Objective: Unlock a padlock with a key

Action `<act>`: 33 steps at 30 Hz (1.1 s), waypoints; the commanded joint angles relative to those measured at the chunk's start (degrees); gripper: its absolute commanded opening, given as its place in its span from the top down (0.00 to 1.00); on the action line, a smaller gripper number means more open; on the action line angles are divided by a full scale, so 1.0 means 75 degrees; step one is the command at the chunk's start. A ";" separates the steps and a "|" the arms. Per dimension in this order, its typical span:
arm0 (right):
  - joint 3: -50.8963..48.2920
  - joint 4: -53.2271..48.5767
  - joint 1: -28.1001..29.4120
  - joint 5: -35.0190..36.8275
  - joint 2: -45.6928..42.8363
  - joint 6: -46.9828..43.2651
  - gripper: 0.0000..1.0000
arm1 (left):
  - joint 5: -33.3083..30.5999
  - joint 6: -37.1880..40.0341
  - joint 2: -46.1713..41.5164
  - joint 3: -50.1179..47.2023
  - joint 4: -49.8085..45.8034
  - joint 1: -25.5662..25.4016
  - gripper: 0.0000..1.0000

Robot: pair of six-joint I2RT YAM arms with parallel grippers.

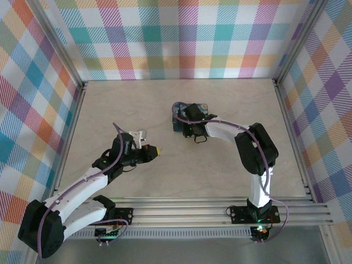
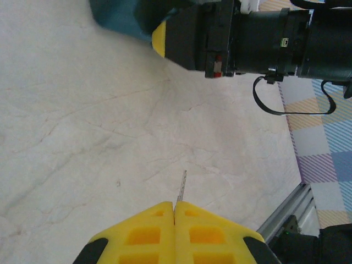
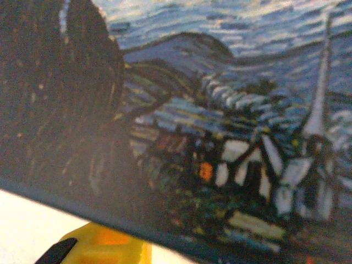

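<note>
From above, the left end effector (image 1: 155,149) hangs over the middle of the counter (image 1: 137,99). The right end effector (image 1: 184,122) is down at a teal-edged painted object (image 1: 176,124) further back, the two well apart.

On the left wrist, the yellow fingers (image 2: 148,234) are pressed together on the key (image 2: 181,187), whose thin blade sticks out towards the painted object (image 2: 118,16). With so narrow a pinch, any off-axis contact at the keyhole could twist or slip the key.

On the right wrist, a night-sky painting (image 3: 220,137) sits close to the lens with one yellow fingertip (image 3: 102,245) below it. This end effector is clamped on the painted object, but I cannot tell whether this is the padlock itself. If it is only loosely held, pushing the key in would likely shove it away.
</note>
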 commanded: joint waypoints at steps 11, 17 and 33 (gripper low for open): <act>0.0247 -0.1391 -0.0165 -0.1667 -0.0803 0.1044 1.00 | -0.0513 0.0236 0.1687 -0.0500 0.2891 -0.0488 1.00; 0.0396 -0.1503 -0.0357 -0.2414 -0.0994 0.1600 1.00 | -0.0415 -0.0327 0.2622 -0.0699 0.5004 -0.0612 1.00; 0.0949 -0.1901 -0.0892 -0.3854 -0.1068 0.2473 1.00 | -0.0314 -0.1688 0.5490 -0.0407 0.9167 -0.0852 1.00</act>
